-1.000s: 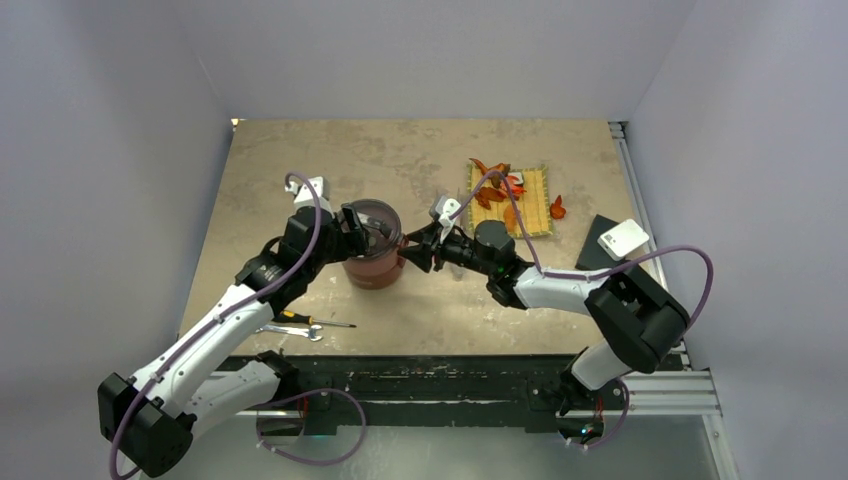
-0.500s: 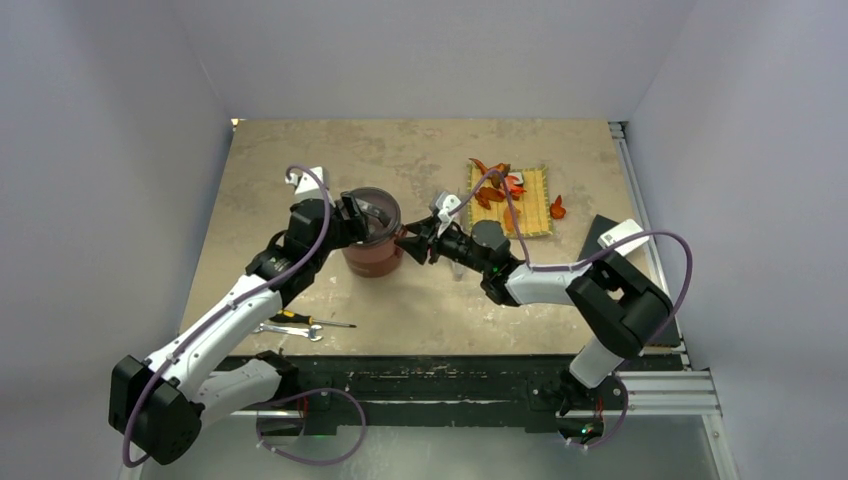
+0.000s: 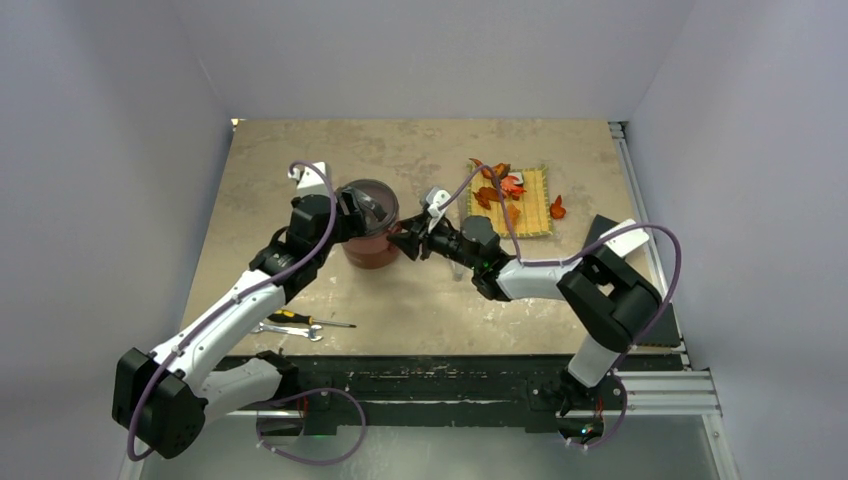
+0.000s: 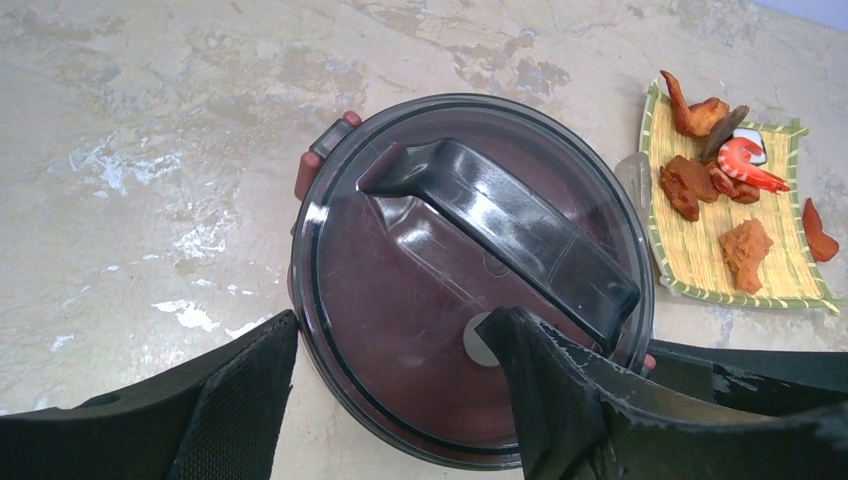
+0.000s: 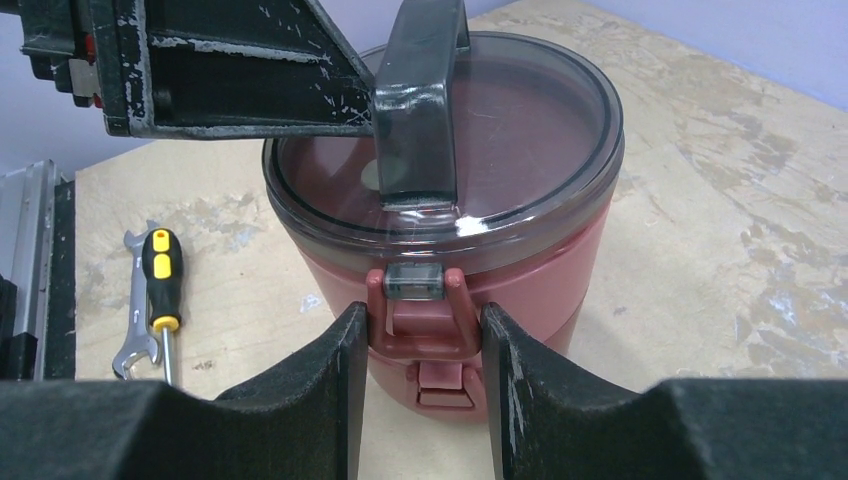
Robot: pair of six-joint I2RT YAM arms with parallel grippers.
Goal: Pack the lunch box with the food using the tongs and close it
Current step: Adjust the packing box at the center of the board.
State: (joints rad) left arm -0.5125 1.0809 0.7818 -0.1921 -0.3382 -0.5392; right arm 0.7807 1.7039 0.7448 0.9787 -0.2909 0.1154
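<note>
You count one lunch box [image 3: 368, 228], one woven mat [image 3: 536, 215], one screwdriver [image 3: 296, 318], one wrench [image 3: 288, 330], and one food chunk [image 3: 557, 208] off the mat.

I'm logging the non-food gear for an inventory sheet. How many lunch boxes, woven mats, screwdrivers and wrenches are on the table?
lunch box: 1
woven mat: 1
screwdriver: 1
wrench: 1
Total: 4

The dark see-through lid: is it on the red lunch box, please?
On: the dark see-through lid sits level on the red lunch box.
</note>
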